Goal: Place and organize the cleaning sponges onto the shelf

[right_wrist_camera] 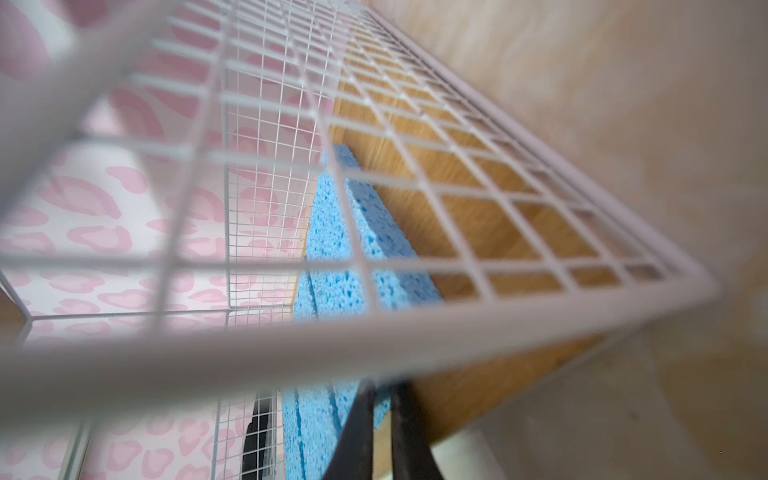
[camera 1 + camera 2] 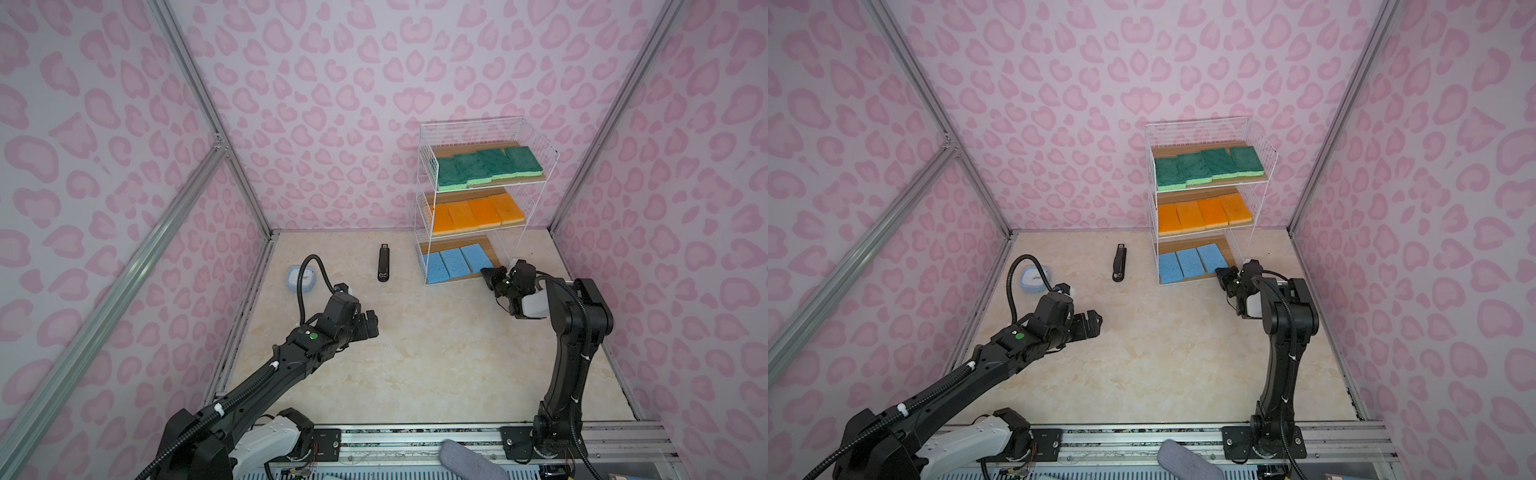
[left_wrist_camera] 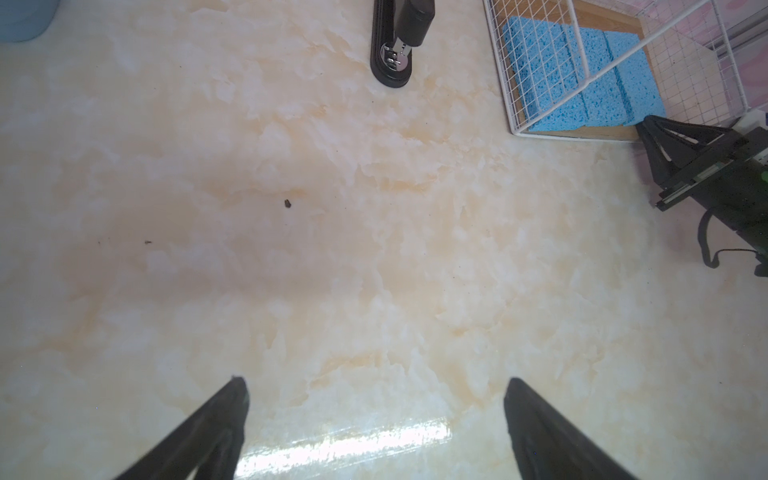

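The shelf point(image 2: 469, 120) point(image 2: 1196, 121), a white wire rack with three wooden boards, stands at the back right in both top views. Several green sponges point(image 2: 490, 166) lie on its top board, several orange ones point(image 2: 473, 216) on the middle board and three blue sponges point(image 2: 455, 264) point(image 3: 582, 79) side by side on the bottom board. My right gripper point(image 2: 486, 272) point(image 1: 382, 388) is shut, its tips at the bottom board's front edge beside the rightmost blue sponge point(image 1: 332, 232); a blurred wire hides the very tips. My left gripper point(image 2: 372, 322) point(image 3: 376, 380) hangs open over bare table, holding nothing.
A slim black stapler-like bar point(image 2: 383, 264) point(image 3: 399, 41) lies left of the shelf. A small rounded light-blue device point(image 2: 301, 279) sits near the left wall, behind the left arm's cable. Pink patterned walls close in three sides. A grey object point(image 2: 469, 457) lies at the front rail.
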{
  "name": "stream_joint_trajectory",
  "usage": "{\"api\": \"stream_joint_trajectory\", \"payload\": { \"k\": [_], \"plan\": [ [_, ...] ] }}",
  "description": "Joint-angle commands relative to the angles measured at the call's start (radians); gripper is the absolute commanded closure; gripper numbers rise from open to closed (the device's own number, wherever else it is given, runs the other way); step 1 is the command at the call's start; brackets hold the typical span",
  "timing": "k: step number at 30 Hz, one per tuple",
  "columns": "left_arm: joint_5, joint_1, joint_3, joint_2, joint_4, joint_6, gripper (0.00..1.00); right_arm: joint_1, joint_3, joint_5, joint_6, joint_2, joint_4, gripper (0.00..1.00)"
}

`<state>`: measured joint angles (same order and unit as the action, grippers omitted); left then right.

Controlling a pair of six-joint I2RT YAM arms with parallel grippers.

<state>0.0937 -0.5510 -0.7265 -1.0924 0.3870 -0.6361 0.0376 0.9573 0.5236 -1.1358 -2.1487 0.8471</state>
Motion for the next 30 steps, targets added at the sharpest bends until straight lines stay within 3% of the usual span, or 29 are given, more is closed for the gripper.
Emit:
{"api": "stream_joint_trajectory", "payload": {
  "k": [1, 19, 30],
  "plan": [
    [0.001, 0.0, -0.02, -0.008, -0.021, 0.003, 0.03, -0.004, 0.004, 0.007, 0.016, -0.008, -0.005, 0.87],
    [-0.005, 0.0, -0.026, -0.006, -0.024, 0.0, 0.03, -0.053, -0.057, 0.023, -0.005, 0.035, 0.057, 0.86],
    [0.013, 0.0, -0.014, 0.047, -0.003, 0.0, 0.03, -0.056, -0.074, 0.022, 0.029, 0.112, 0.001, 0.46]
  ]
}}
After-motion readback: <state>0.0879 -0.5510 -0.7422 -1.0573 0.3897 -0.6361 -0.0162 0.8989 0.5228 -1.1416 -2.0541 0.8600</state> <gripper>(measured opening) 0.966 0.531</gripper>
